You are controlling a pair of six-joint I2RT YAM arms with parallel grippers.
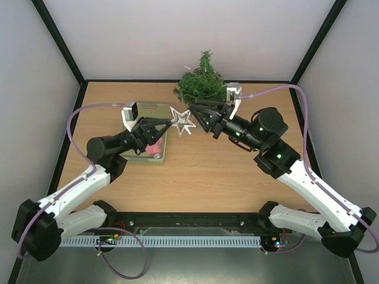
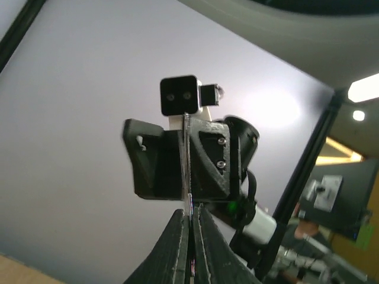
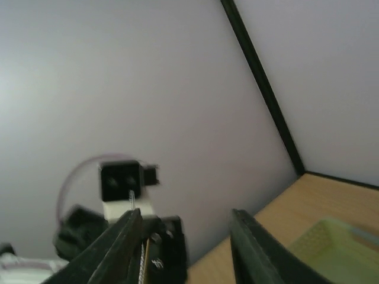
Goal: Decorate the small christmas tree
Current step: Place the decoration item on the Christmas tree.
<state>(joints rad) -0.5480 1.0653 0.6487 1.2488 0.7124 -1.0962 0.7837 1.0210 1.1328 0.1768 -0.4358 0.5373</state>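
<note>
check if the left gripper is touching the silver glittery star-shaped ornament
Touching. The left wrist view shows the left gripper clamped shut on the thin edge of the silver glittery star ornament.

A wooden table (image 1: 225,171) fills the floor of a booth with pale walls (image 1: 177,35) and black corner posts (image 1: 59,41). A pale green basket (image 1: 153,109) with a dotted wall sits left of centre on the table, and something pink (image 1: 156,147) lies at its near end. A glittery silver star (image 1: 182,121) is raised above the table, just right of the basket's far corner. The left wrist view shows the star edge-on as a thin line (image 2: 188,160). Beyond the booth in that view are a bright ceiling light (image 2: 362,89) and blurred room clutter.
</note>
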